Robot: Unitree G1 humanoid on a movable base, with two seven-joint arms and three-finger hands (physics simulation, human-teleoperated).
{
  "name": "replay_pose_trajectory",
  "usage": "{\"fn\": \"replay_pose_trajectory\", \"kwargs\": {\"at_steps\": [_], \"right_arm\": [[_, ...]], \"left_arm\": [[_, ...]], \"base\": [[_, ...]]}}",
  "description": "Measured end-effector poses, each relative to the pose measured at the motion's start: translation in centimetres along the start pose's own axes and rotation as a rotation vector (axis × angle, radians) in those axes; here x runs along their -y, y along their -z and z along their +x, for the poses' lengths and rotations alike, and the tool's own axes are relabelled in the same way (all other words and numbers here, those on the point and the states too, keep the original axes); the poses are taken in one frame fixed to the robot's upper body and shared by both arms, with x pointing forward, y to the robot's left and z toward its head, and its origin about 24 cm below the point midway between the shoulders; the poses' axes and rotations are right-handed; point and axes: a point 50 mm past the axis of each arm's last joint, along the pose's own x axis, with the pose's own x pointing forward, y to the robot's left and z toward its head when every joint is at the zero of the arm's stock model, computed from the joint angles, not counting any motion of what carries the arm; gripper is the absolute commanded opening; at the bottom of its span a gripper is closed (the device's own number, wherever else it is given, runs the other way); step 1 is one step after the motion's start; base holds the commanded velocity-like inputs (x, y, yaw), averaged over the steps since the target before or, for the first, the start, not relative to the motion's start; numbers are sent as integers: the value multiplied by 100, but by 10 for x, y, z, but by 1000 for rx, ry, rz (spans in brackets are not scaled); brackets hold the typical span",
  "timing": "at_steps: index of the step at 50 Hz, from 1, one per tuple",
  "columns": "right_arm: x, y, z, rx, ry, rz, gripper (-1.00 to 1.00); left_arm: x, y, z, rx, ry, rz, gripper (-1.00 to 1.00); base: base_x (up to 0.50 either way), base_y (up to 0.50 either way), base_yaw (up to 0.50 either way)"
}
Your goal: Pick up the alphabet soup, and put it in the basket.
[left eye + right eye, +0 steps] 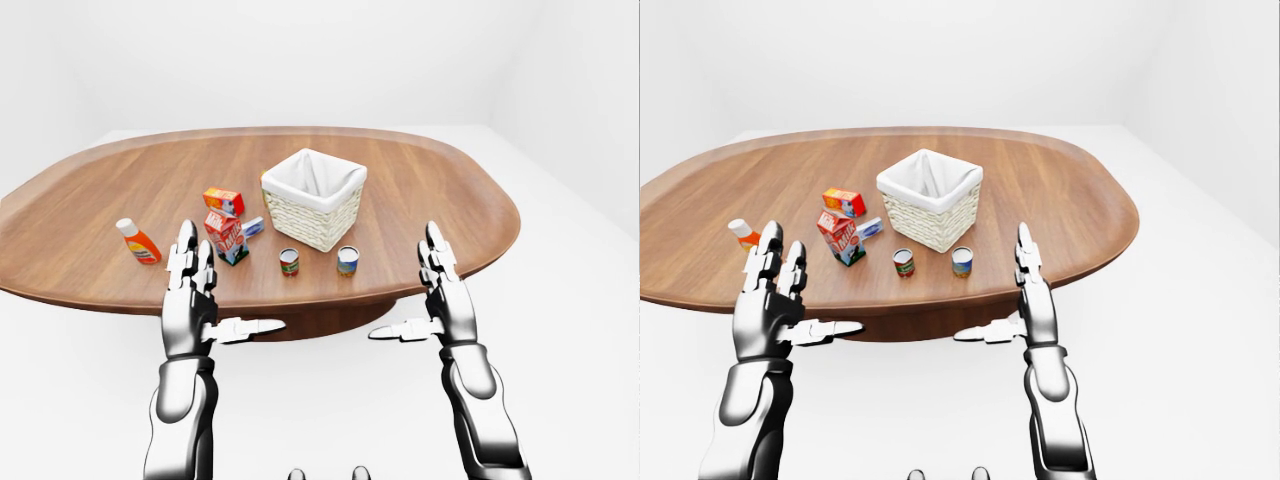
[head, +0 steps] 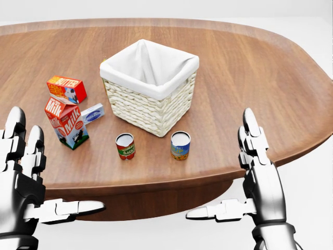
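The alphabet soup [image 2: 180, 145], a small can with a blue and yellow label, stands upright on the wooden table [image 2: 250, 67], just below the basket's near corner in the head view. The basket [image 2: 132, 107] is square wicker with a white cloth lining and nothing showing inside. My left hand [image 2: 54, 169] is open at the lower left, off the table's near edge. At the lower right my right hand [image 2: 219, 165] is open too, right of the can and well apart from it. Neither hand holds anything.
A red tomato can [image 2: 125, 146] stands close to the left of the soup. Further left are a milk carton [image 2: 66, 122], a butter box [image 2: 66, 88] and a small blue-white box [image 2: 92, 113]. A ketchup bottle [image 1: 138, 241] stands at the table's far left.
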Motion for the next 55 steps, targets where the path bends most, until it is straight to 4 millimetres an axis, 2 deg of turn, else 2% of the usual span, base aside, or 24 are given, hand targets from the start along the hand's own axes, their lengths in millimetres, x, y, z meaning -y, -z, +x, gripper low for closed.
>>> {"fn": "replay_pose_trajectory", "kwargs": {"at_steps": [42, 55], "right_arm": [[-7, 2, -4, -9, -55, -27, 100], [-8, 2, -4, -10, -56, -26, 100]], "left_arm": [[2, 1, -1, -4, 7, 1, 100], [1, 1, -1, -3, 6, 1, 100]], "base": [[0, 0, 0], [18, 0, 0]]}}
